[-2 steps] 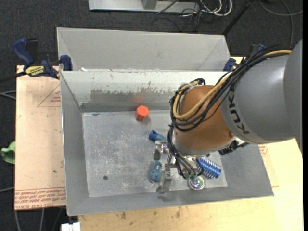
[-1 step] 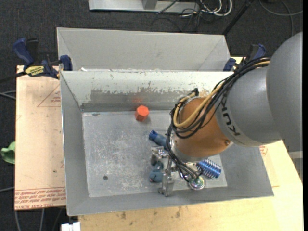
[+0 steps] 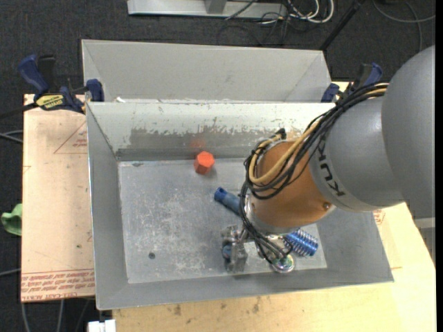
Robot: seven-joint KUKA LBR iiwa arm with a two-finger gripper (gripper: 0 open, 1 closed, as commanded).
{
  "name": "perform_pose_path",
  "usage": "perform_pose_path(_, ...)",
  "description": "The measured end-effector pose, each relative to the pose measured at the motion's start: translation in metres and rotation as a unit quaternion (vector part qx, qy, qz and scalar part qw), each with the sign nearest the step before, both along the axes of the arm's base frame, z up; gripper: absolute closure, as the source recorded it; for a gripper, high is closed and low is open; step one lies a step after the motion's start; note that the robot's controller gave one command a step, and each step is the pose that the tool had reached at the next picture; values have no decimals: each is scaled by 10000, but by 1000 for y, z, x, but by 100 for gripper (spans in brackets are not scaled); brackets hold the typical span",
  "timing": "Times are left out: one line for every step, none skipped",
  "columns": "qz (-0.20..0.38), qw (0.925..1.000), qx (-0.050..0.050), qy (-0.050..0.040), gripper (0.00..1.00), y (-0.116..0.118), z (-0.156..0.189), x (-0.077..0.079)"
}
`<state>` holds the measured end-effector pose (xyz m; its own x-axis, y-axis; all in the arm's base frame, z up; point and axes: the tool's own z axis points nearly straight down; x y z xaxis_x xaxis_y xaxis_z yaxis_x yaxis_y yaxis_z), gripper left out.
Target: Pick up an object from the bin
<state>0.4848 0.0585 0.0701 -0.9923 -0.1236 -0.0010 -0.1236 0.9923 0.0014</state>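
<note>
Hanging low over bin [image 3: 104,206] floor, front centre-right: gripper [image 3: 235,251], tip at or just above the metal. Wide or narrow: can't tell, orange cover [image 3: 284,185] and cables [image 3: 266,244] crowd the view. Nearest thing: blue cylinder [image 3: 224,198], lying tilted on floor just behind gripper, one end under cover. Blue ribbed piece [image 3: 302,243] near gripper on view's right, partly under cover, close to front wall. Orange block [image 3: 204,162] well apart, alone by back wall.
</note>
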Motion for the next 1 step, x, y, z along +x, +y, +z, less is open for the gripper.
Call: perform_pose_path(-250,9997,2,-47,100,-3,140,13)
